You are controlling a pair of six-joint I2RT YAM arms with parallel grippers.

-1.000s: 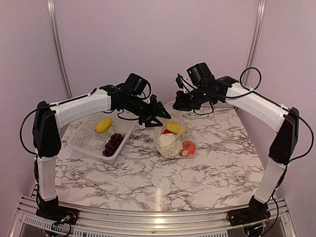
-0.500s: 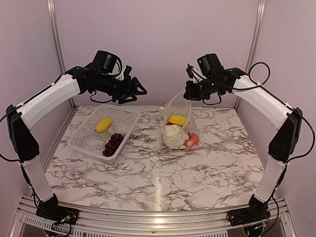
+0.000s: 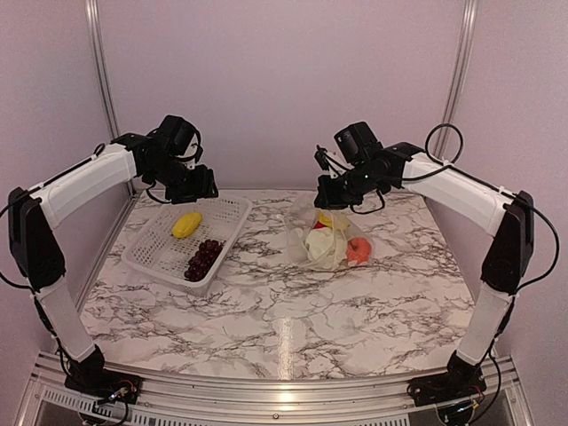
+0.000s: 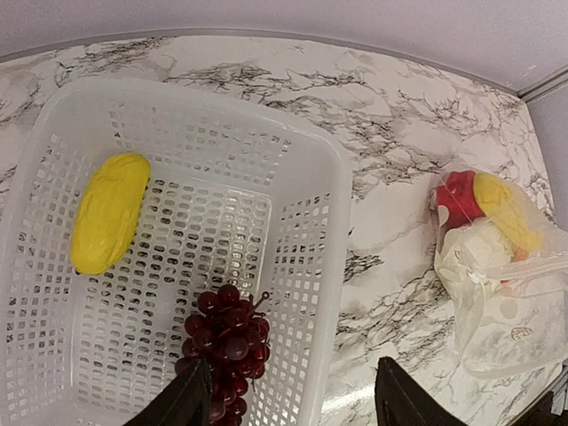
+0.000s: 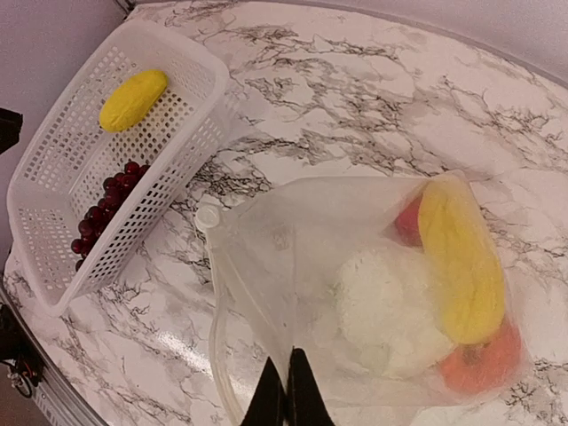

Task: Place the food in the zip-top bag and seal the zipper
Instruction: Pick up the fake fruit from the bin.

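Lowered since before, my crinkly clear bag [image 5: 266, 266] slumps on the marbled bench [image 3: 293, 311], right fingers [image 5: 300, 395] pinching it; left fingers [image 4: 182, 399] spread over the perforated basket [image 4: 311, 222].

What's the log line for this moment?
left gripper: open, above basket | right gripper: shut on bag | basket: yellow piece, grapes | bag: cauliflower inside

— Where was the top camera?
— High behind, facing forward and down. Both wrist cameras looked down from nearer; all three shared the white perforated plastic basket [image 3: 226, 213] and clear crinkly plastic bag [image 5: 284, 266].
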